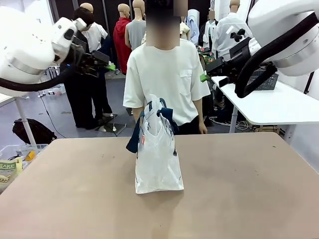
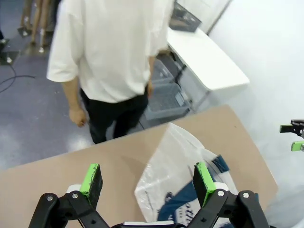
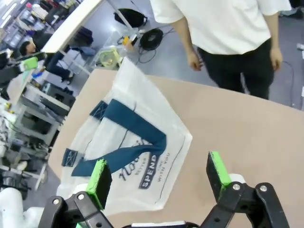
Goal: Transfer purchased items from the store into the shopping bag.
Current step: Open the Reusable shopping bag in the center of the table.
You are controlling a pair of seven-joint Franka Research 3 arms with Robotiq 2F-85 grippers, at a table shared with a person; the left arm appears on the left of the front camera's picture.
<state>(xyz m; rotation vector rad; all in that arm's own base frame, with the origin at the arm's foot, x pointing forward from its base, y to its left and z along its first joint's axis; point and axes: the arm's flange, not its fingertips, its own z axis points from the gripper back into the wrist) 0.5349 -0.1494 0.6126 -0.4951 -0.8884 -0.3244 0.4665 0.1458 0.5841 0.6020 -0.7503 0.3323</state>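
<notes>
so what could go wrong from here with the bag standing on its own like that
1. The shopping bag stands upright with nothing bracing it, so a nudge from the left claw or right claw, both open, could tip it.
2. Its navy handles droop across its top and might block items dropped in.
3. The person stands close behind it, possibly within a reaching arm's path.

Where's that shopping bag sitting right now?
In the front view the shopping bag stands upright near the middle of the table, directly in front of the person at the far side.
</notes>
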